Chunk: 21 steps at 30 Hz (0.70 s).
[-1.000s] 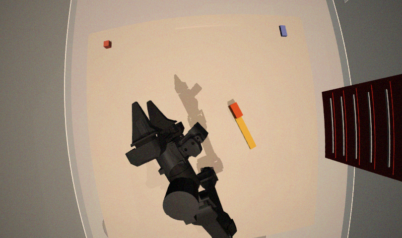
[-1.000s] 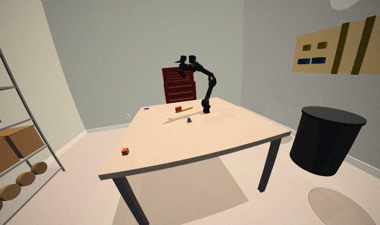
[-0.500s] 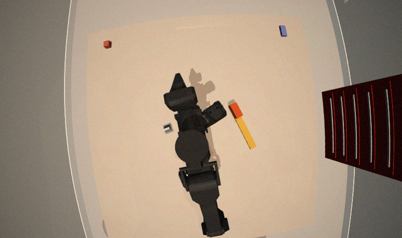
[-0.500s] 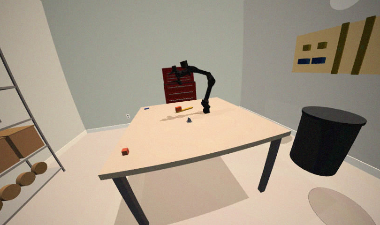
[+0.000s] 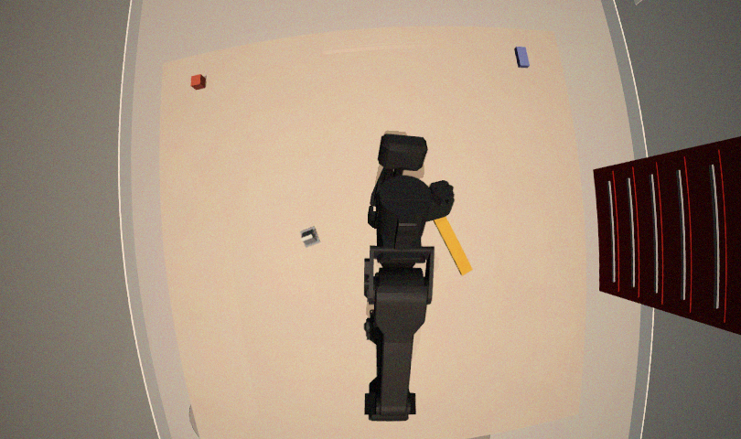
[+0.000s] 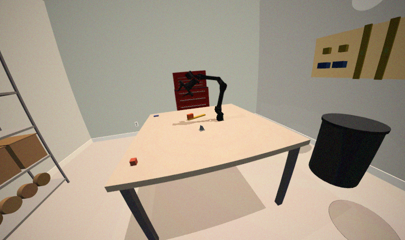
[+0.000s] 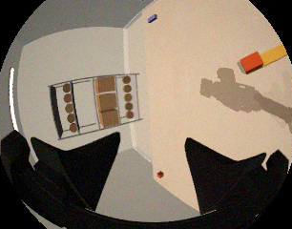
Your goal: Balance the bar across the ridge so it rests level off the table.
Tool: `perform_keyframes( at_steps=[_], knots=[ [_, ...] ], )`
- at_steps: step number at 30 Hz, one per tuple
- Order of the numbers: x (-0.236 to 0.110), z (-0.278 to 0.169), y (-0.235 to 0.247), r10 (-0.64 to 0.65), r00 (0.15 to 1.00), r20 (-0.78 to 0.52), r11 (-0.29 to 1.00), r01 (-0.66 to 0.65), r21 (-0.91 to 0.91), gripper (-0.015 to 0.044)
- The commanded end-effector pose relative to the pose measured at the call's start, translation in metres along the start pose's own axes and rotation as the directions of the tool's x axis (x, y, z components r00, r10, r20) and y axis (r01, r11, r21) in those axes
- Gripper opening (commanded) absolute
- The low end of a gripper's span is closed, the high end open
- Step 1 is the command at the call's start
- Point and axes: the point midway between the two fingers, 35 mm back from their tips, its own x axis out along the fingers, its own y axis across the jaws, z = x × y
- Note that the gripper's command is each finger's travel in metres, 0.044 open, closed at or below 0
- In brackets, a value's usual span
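The bar (image 5: 453,245) (image 6: 196,116) (image 7: 263,59) is yellow with an orange end and lies flat on the table (image 5: 254,337) (image 6: 234,142). In the top view my arm (image 5: 399,217) covers its orange end. The ridge (image 5: 309,236) (image 6: 201,128), a small grey wedge, stands apart from the bar, nearer the table's middle. My gripper (image 6: 183,90) (image 7: 154,140) is open and empty. It hangs high above the table, roughly over the bar's orange end, tilted down toward the table's far side. Its fingers show past the arm's end in the top view.
A small red cube (image 5: 198,81) (image 6: 133,161) (image 7: 160,175) sits near one table corner. A blue block (image 5: 521,56) (image 6: 156,115) (image 7: 152,18) sits near another. A dark red cabinet (image 5: 679,228) (image 6: 192,98) stands behind the table, a black bin (image 6: 347,148) beside it, and a shelf rack (image 7: 98,105) by the wall.
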Motion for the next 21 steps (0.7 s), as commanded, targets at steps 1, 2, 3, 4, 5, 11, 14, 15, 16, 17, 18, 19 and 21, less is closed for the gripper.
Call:
perform_keyframes(
  at_steps=[1,2,3,4,5,11,14,15,16,17,18,19,21],
  knots=[
    [0.012,0.021,-0.015,-0.081,0.995,0.052,0.995,0.078,0.069,0.0315],
    [0.014,0.027,-0.02,-0.104,0.992,0.066,0.991,0.098,0.09,0.0315],
    [0.017,0.033,-0.024,-0.127,0.989,0.079,0.987,0.118,0.111,0.0315],
    [0.019,0.039,-0.029,-0.15,0.984,0.091,0.982,0.137,0.133,0.0315],
    [0.021,0.045,-0.033,-0.173,0.98,0.103,0.975,0.156,0.155,0.0315],
    [0.029,0.08,-0.062,-0.311,0.937,0.161,0.921,0.255,0.296,0.0315],
    [0.031,0.096,-0.077,-0.379,0.908,0.181,0.882,0.295,0.368,0.0315],
    [0.031,0.102,-0.082,-0.401,0.897,0.186,0.867,0.307,0.392,0.0315],
    [0.031,0.107,-0.087,-0.423,0.886,0.19,0.852,0.318,0.417,0.0315],
    [0.031,0.112,-0.092,-0.445,0.874,0.194,0.836,0.328,0.441,0.0315],
    [0.03,0.117,-0.097,-0.467,0.862,0.197,0.819,0.337,0.465,0.0315],
    [0.03,0.122,-0.102,-0.488,0.85,0.199,0.802,0.346,0.488,0.0315],
    [0.029,0.131,-0.112,-0.528,0.825,0.201,0.766,0.361,0.533,0.0315]
  ],
)
